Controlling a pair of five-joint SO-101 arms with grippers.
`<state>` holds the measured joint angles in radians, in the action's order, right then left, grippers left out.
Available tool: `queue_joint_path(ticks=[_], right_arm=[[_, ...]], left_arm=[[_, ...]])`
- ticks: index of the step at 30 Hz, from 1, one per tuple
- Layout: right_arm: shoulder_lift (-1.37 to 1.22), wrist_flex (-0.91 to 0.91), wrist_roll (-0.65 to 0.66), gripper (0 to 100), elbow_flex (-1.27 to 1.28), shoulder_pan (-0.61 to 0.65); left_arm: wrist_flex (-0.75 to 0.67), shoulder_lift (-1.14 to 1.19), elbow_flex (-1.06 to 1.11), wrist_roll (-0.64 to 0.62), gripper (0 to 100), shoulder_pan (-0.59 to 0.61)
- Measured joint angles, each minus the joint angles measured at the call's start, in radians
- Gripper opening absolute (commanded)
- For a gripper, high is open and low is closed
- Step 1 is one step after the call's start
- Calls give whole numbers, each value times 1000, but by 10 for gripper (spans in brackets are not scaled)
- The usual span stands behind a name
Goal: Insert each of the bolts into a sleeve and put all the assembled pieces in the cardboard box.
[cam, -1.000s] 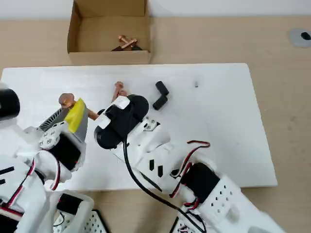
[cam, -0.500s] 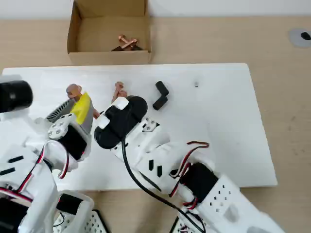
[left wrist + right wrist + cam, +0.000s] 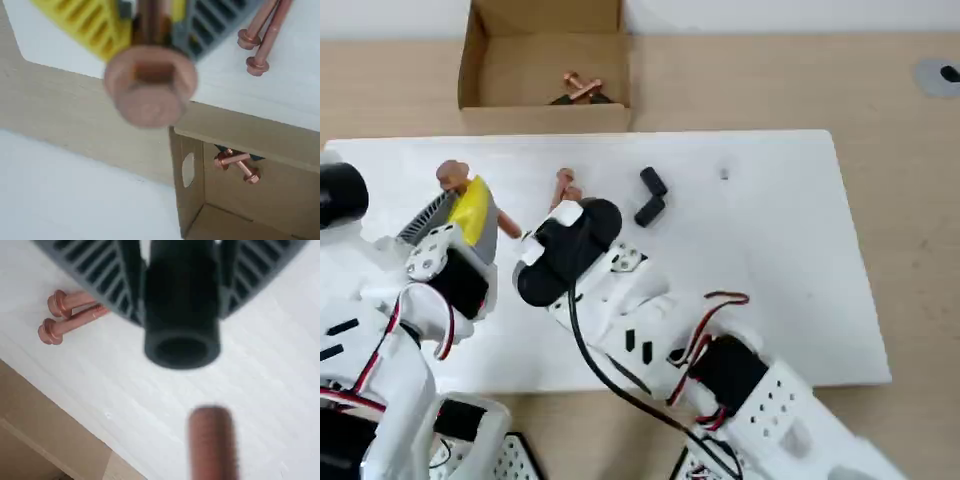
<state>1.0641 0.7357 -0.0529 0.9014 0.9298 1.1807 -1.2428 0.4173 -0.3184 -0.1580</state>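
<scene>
Though half-hidden, bolt (image 3: 150, 92) in left tool (image 3: 150, 35)

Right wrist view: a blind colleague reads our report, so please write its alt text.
The right gripper clamps a black sleeve, with a copper bolt tip near its open end, not inside. Two more bolts lie side by side on the white board.

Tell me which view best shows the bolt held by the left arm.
The high view: the bolt shows head and shank tip either side of the left pincer. The left wrist view gives its head end-on; the right wrist view catches its shank end near the held sleeve.
</scene>
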Motion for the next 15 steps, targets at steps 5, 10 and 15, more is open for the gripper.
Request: queue_joint_path(ticks=[5,10,15], right_arm=[[12,0,0,10,0,0],[103,0,0,10,0,0],[167,-2,0,10,18,0]], left_arm=[[-40,8,41,0,6,2],[-52,8,78,0,6,2],[-55,8,89,0,6,2]])
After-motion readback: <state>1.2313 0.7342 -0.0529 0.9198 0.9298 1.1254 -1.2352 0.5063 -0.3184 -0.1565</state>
